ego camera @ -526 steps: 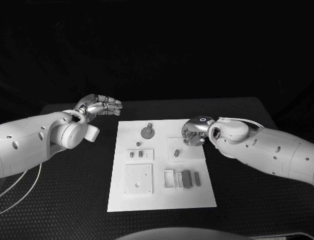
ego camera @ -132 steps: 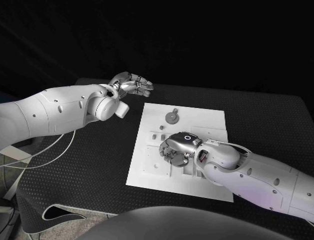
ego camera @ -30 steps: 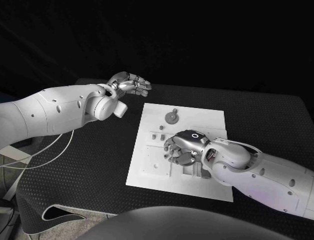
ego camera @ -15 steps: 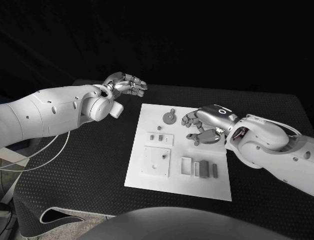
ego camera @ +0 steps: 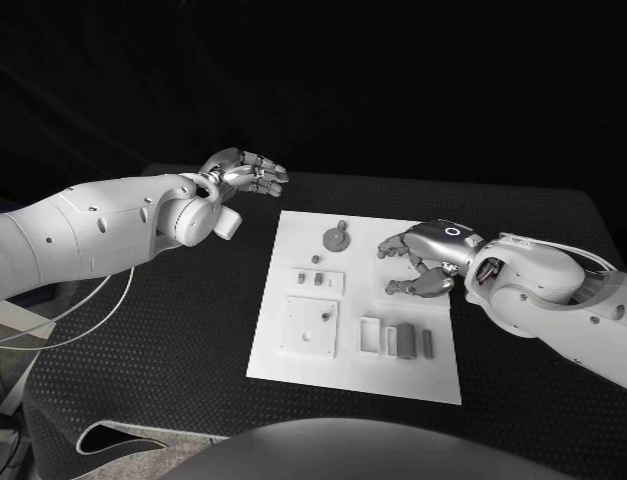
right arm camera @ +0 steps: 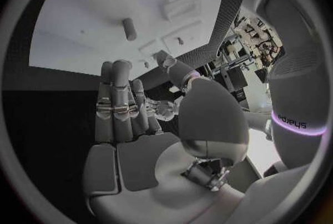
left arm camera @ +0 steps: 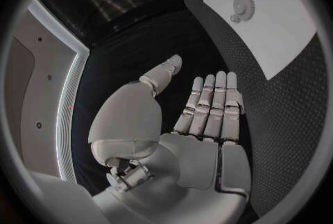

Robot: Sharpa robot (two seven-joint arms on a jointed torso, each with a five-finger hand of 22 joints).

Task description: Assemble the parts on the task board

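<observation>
Left hand [ego camera: 244, 172] hovers above the table's [ego camera: 169, 330] far-left part, clear of the task board [ego camera: 378, 375]. In the head view its fingers look curled; in the left wrist view the same hand [left arm camera: 187, 124] shows its fingers straight, side by side, thumb apart, palm bare. Nothing held; released.

Task board lies flat in the middle of the black table, long side running away from the robot. Parts on it, going left to right:
- square plate [ego camera: 310, 327] on the near-left part, lying flat.
- small holder [ego camera: 318, 280] just beyond the plate, with 2 short pegs standing in it.
- round gear-like disc [ego camera: 336, 237] near the far edge, a small peg just beyond it.
- row of 4 parts on the near-right part, side by side; the two rightmost are darker.

Right hand [ego camera: 426, 262] is over the board's right-middle area, back of the hand up, fingers curled downward toward the board. Cannot tell from the head view whether the fingertips touch the board. The right wrist view shows this hand [right arm camera: 139, 140] with fingers extended together and the palm bare, the board beyond the fingertips. No part in it; released.
</observation>
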